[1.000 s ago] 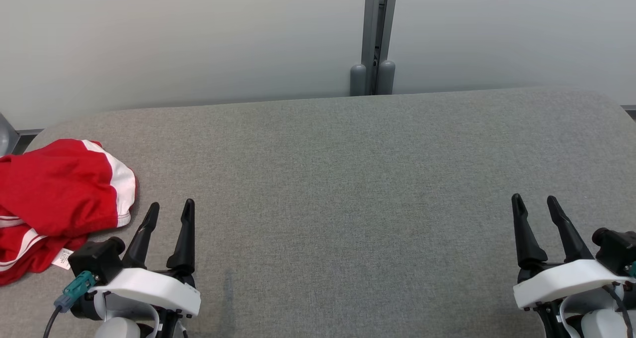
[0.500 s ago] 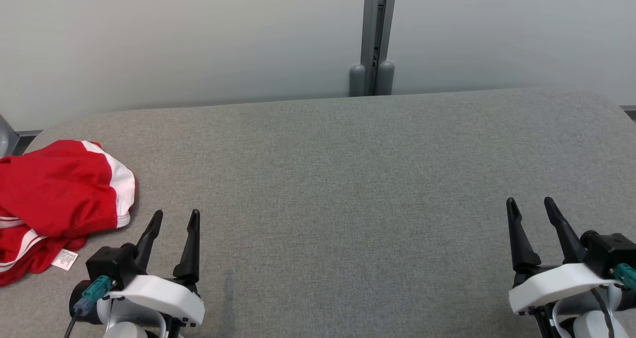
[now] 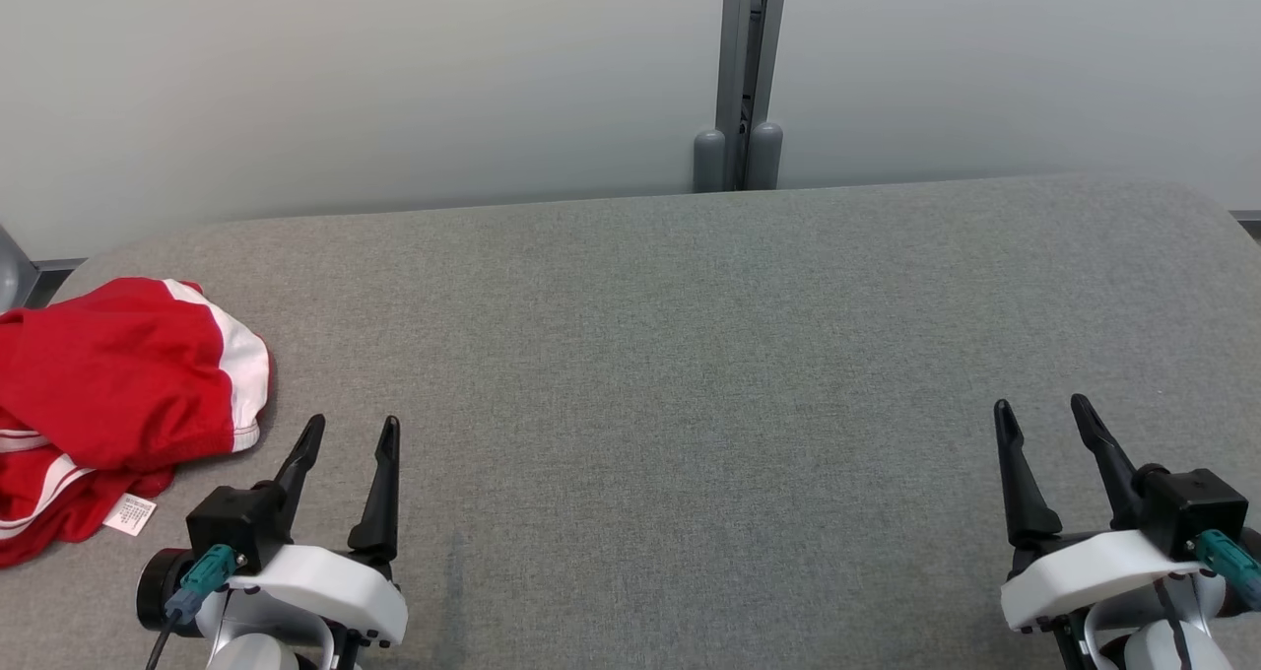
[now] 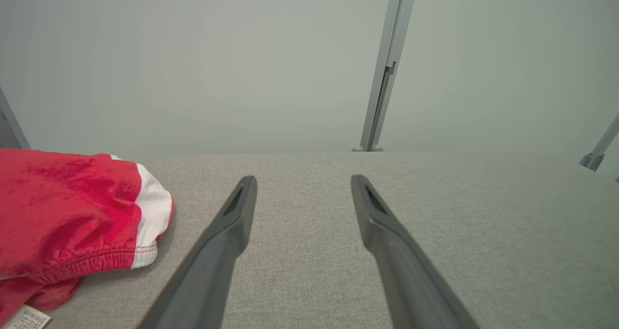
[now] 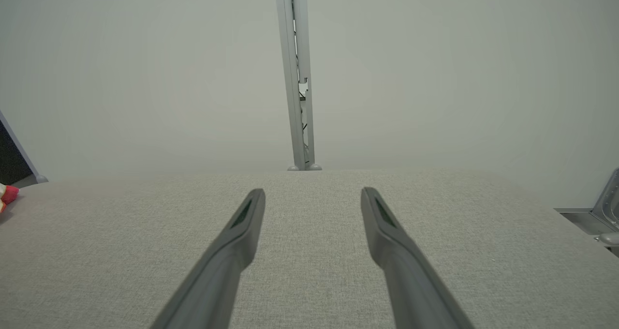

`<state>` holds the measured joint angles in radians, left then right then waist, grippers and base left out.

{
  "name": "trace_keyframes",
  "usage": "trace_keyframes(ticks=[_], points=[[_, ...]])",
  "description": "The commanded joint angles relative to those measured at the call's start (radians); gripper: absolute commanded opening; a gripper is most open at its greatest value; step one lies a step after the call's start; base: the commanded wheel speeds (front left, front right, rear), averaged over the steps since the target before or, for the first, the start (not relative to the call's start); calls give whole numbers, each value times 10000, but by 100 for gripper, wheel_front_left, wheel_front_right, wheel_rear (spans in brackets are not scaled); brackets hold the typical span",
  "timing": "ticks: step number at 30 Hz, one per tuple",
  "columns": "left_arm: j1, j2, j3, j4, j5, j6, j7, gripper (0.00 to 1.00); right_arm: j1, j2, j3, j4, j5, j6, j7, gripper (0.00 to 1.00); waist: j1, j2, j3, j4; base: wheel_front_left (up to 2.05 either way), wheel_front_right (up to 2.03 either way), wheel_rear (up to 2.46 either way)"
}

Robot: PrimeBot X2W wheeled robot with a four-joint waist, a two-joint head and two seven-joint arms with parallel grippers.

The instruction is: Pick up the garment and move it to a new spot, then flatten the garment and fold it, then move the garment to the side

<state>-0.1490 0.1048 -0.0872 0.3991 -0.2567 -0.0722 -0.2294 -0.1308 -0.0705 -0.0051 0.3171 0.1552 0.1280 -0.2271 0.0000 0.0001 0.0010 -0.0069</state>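
Red, slightly glossy cloth with a broad white band and thin white stripes: the garment (image 3: pixel 118 394) lies bunched in a soft, rumpled heap at the left edge of the table, not flattened or folded. Its gathered, elastic-looking hem curls toward the right, and a small white label (image 3: pixel 130 514) pokes out on its near side.

Just right of the heap and a little nearer, the left gripper (image 3: pixel 353 424) hovers apart from the cloth. Its two long, tapered dark fingers are spread wide with nothing between them. Well away at the near right, the right gripper (image 3: pixel 1041 406) has its matching fingers equally parted and grips nothing. Both sets of fingers rise from smooth white housings and point toward the far side.

The table (image 3: pixel 690 355) is covered in a grey, felt-like woven fabric, with rounded far corners. Beyond it stands a pale, matte wall (image 3: pixel 394 79), split by an upright grey metal post (image 3: pixel 741 59) with two rounded stubs at its foot.
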Motion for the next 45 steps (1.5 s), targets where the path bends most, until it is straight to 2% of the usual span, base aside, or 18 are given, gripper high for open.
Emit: trace_keyframes(ticks=[1, 18, 39, 45], points=[[-209, 24, 25, 5, 161, 37, -75, 100, -67, -30, -20, 16, -197, 45, -113, 100, 0, -1, -1, 3, 0, 0, 0], [-345, -30, 71, 528, 942, 49, -381, 100, -19, 73, -144, 175, -601, 38, -428, 100, 0, -1, 34, 77, 0, 0, 0], [-453, -101, 163, 728, 607, -2, -370, 100, 24, 112, -205, 241, -242, 38, -397, 100, 0, -1, 24, 150, 0, 0, 0], [-560, -120, 180, 725, 572, 20, -370, 100, 36, 126, -268, 145, -230, 38, -395, 100, 0, -1, 61, 469, 0, 0, 0]])
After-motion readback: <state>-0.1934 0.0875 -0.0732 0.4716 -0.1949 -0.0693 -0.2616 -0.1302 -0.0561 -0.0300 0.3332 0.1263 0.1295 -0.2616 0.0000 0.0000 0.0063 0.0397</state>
